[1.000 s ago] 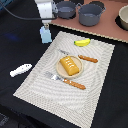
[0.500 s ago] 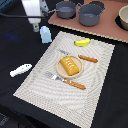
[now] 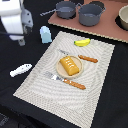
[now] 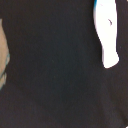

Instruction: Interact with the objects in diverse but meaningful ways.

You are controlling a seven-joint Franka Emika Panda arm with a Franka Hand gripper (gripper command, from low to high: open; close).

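My gripper (image 3: 21, 41) hangs high at the exterior view's left, over the black table; its fingers are mostly hidden, so their state is unclear. Below it the white fish (image 3: 20, 70) lies on the black surface, and it shows in the wrist view too as a white fish (image 4: 107, 31). The pale blue cup (image 3: 45, 34) stands just off the placemat's far corner. On the placemat lie the yellow banana (image 3: 82, 42) and the orange ridged bread (image 3: 70, 65) on a small plate. A grey long-handled pot (image 3: 65, 9) sits at the back.
The woven placemat (image 3: 100, 85) also carries a fork (image 3: 65, 80) and a knife (image 3: 81, 56) with orange handles. A second grey pot (image 3: 91, 14) and a bowl (image 3: 123, 17) stand on a brown board (image 3: 107, 31) at the back right.
The arm has swung toward the exterior view's left, away from the pots and over the black table. The objects have not moved.
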